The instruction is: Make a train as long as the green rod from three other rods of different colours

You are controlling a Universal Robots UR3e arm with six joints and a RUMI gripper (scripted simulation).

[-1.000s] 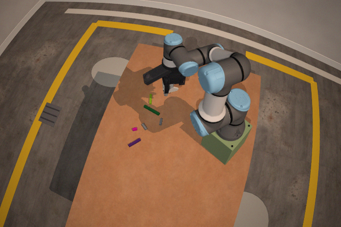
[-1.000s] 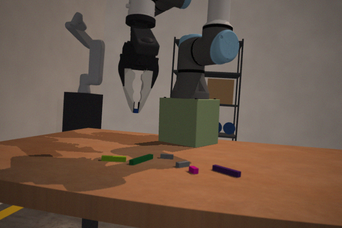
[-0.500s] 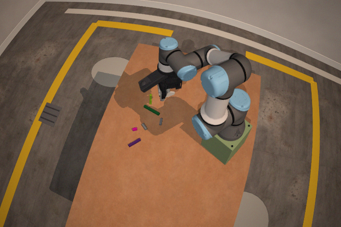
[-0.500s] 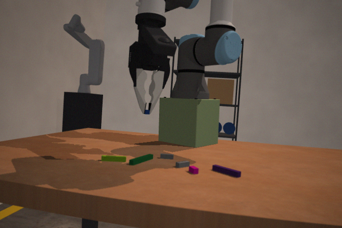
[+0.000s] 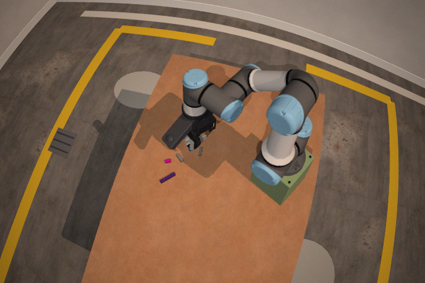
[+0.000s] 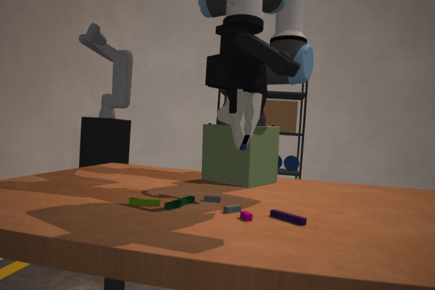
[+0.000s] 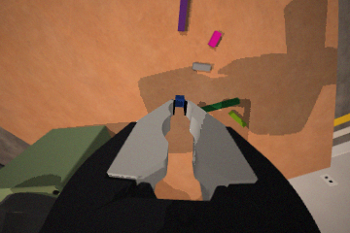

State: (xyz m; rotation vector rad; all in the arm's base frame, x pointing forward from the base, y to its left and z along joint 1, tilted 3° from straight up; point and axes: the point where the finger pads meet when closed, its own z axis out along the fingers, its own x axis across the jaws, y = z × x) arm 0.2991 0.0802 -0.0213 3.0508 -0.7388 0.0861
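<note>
My gripper (image 6: 242, 144) hangs high above the table and is shut on a small blue rod (image 6: 243, 147), which also shows between the fingertips in the wrist view (image 7: 180, 100). On the table below lie the green rod (image 6: 179, 202) and a lime rod (image 6: 144, 201) to its left. Right of them are two grey rods (image 6: 211, 198) (image 6: 232, 208), a magenta rod (image 6: 246, 215) and a purple rod (image 6: 287, 217). All lie apart from one another. In the overhead view the gripper (image 5: 193, 141) hides the green and lime rods.
The arm's green base block (image 6: 240, 155) stands behind the rods. A second, grey robot arm on a black pedestal (image 6: 105, 140) and a shelf (image 6: 286, 130) stand beyond the table. The table's front edge is near the camera.
</note>
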